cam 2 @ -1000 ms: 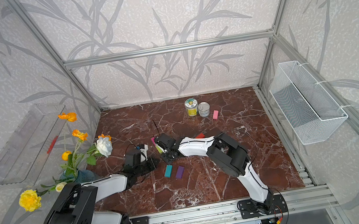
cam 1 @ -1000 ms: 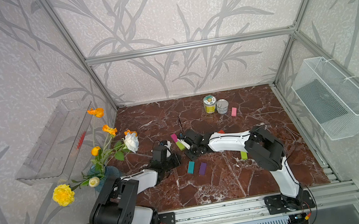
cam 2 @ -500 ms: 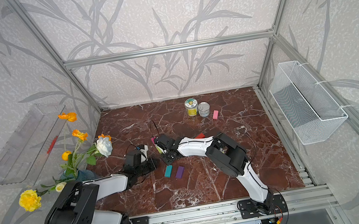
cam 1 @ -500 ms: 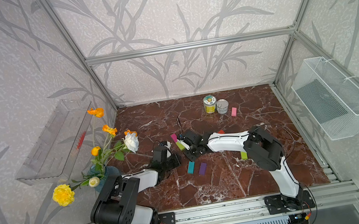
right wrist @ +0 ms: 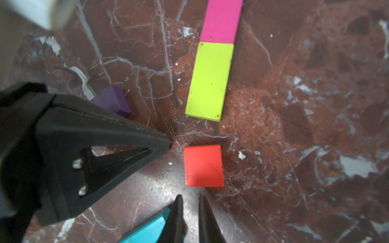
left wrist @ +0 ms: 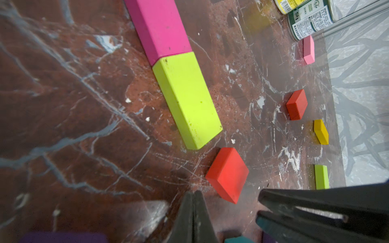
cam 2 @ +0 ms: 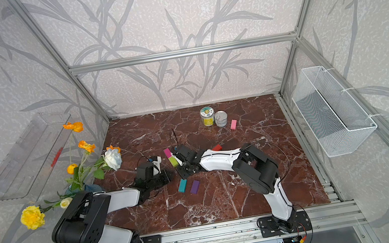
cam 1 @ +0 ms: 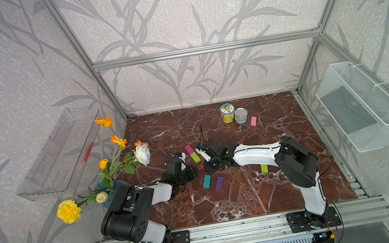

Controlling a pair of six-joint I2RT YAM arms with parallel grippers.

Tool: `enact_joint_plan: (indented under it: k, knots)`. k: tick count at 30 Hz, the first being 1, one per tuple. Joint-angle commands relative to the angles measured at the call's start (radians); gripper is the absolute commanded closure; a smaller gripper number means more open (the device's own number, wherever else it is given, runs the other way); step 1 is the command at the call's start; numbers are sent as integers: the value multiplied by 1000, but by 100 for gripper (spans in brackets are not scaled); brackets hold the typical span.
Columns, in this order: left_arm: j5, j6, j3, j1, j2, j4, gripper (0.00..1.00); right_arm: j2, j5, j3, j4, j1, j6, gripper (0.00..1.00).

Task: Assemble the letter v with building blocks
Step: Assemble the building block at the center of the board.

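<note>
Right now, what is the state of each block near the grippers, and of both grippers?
Lime green rectangular block: lying flat.
Magenta rectangular block: lying flat, end against the lime one.
Red square block: flat, touching nothing.
Left gripper: shut, empty.
Right gripper: slightly open, empty.

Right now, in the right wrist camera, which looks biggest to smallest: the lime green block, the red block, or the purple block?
1. lime green block: biggest.
2. red block: middle.
3. purple block: smallest as seen, but part of it is hidden, so its real size is unsure.
</note>
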Motion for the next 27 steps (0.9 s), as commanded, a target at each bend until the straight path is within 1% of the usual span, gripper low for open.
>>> enact_joint_plan:
  k: [1, 5, 19, 27]
  knots:
    - [22, -1, 16, -3, 17, 36, 100, -23, -66, -40, 56, -36, 48, 100]
    - [18, 8, 23, -3, 15, 16, 100, -10, -99, -54, 77, -59, 62, 100]
    - [-38, 47, 23, -3, -51, -96, 100, 66, -168, -19, 118, -63, 90, 100]
    - [-11, 55, 15, -3, -46, -80, 100, 70, -178, -21, 126, -62, 102, 100]
